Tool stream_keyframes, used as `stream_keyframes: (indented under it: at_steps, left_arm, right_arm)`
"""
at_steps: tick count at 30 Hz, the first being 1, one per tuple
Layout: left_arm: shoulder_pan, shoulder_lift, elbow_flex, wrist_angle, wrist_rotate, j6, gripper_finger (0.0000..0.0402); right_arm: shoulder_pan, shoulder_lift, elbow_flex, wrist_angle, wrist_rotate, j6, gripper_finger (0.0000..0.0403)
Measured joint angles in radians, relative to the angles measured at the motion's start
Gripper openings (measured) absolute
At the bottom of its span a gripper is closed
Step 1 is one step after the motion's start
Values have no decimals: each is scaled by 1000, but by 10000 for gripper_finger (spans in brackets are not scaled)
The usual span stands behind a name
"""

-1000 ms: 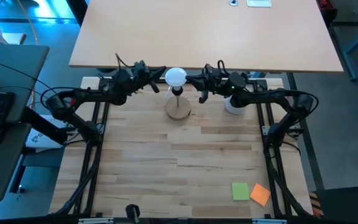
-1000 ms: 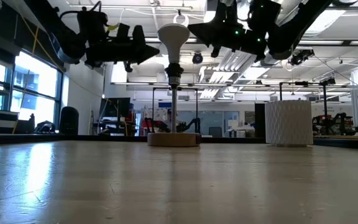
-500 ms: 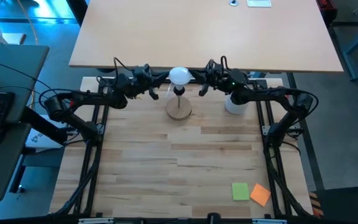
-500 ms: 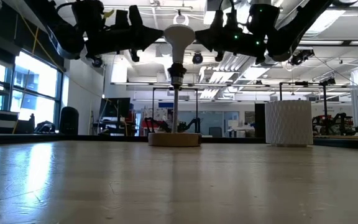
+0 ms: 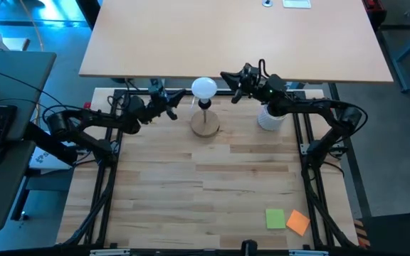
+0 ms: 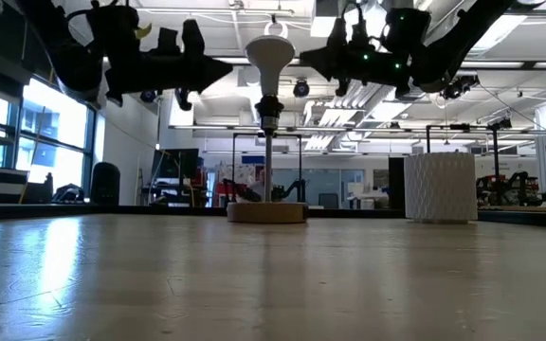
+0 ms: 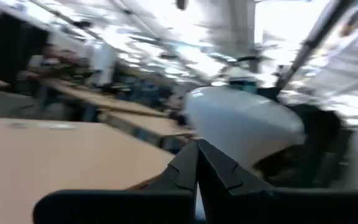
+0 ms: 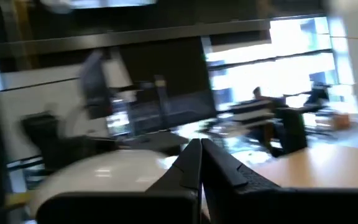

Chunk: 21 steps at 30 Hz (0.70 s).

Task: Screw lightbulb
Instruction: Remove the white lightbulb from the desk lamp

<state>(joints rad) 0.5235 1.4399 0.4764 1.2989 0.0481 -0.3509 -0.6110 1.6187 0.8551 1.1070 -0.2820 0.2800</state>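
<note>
Two grippers flank the lightbulb [image 5: 204,88], which sits upright in the socket atop the round wooden stand [image 5: 205,125], just above the centre of the high view. The left gripper [image 5: 174,105] hangs to the bulb's left and the right gripper [image 5: 228,77] to its right; each has its fingers pressed together on nothing and stands just clear of the globe. In the low view the lightbulb [image 6: 268,55] tops the stand's stem, with dark fingertips pointing inward at globe height from both sides. Since neither gripper touches the bulb, it appears seated well enough to stand unaided. A white cup [image 5: 267,118] rests right of the stand, beneath the right arm
</note>
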Motion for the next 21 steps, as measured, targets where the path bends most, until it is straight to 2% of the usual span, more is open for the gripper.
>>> stream_keyframes:
  at_steps: [3, 7, 14, 21]
  left_arm:
    - [21, -16, 3, 3, -33, 31, 0]
    - [53, -7, 59, -34, -14, 57, 0]
    - [44, 18, 140, -52, 136, 65, 0]
    - [-51, 17, 142, -44, 155, 39, 0]
  right_arm:
    - [40, -18, 0, 10, -81, -4, 0]
    - [113, -22, 0, 22, -92, -58, 0]
    - [207, -22, 0, -49, 100, -191, 0]
    - [190, -24, 2, -65, 187, -234, 0]
